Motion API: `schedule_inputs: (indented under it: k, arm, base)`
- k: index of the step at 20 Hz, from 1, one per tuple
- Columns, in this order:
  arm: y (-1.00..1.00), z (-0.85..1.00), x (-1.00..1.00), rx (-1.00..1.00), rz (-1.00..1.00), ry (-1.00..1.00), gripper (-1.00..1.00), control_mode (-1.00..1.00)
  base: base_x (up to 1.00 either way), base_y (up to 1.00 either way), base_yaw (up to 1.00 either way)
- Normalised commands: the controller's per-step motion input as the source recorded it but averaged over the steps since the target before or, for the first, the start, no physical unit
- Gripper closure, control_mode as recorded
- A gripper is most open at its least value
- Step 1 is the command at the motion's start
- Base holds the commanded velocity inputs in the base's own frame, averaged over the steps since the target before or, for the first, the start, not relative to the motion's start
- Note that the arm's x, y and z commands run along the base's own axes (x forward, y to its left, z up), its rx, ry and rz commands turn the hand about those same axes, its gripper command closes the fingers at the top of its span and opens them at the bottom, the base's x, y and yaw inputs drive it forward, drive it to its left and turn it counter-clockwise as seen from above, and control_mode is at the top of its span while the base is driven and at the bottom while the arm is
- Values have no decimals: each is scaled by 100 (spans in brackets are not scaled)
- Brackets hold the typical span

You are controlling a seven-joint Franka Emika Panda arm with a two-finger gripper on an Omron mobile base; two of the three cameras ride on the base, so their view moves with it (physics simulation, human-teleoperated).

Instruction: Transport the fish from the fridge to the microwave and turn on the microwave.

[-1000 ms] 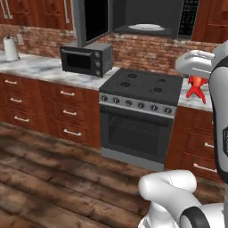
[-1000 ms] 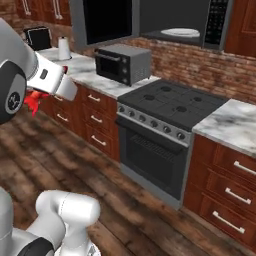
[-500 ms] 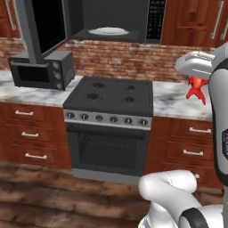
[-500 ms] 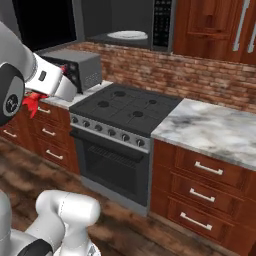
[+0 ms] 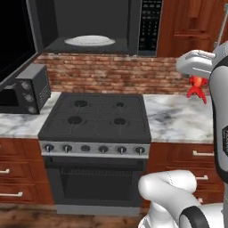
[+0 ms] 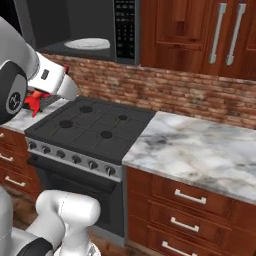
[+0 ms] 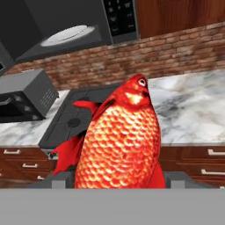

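In the left base view a small black countertop oven (image 5: 23, 91) sat at the far left on the marble counter (image 5: 176, 116), beside the dark stove (image 5: 97, 116); above the stove the microwave (image 5: 95, 26) stood open, its white round plate (image 5: 90, 40) bare, its button panel (image 5: 150, 24) to the right; further right the gripper (image 5: 196, 83) hung over the counter with the fish (image 5: 196, 88) clamped in it, only the red tail and fins showing below the white hand; the right base view put the gripper (image 6: 38, 100) and the fish (image 6: 35, 101) at its left edge, over the stove's (image 6: 92, 127) near corner, then the microwave (image 6: 85, 30) with its plate (image 6: 88, 44), then what the left view did not give: tall wooden cabinets (image 6: 197, 35) with long silver handles above a brick wall (image 6: 190, 90), and drawers (image 6: 187, 210) under a wide stretch of counter (image 6: 200, 150); the hand view gave the detail the base views lacked: the fish (image 7: 121, 145) close up, head upward, scales and eye plain, held between the two dark fingertips (image 7: 178, 179) at its lower body; behind it, from left, the countertop oven (image 7: 24, 99), the stove (image 7: 72, 118), the open microwave (image 7: 66, 22) above and the counter (image 7: 193, 105)
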Motion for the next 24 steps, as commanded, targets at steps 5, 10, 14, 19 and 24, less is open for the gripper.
schedule_inputs:
  k: [5,10,14,19,24]
  arm:
    - [0,0,0,0,0,0,100,100]
    - [0,0,0,0,0,0,100,100]
    - [0,0,0,0,0,0,100,100]
    - [0,0,0,0,0,0,100,100]
    - [0,0,0,0,0,0,100,100]
  base:
    - [44,50,-15]
    - [11,66,-12]
    - [18,54,-13]
    - [27,40,-14]
    - [37,16,-15]
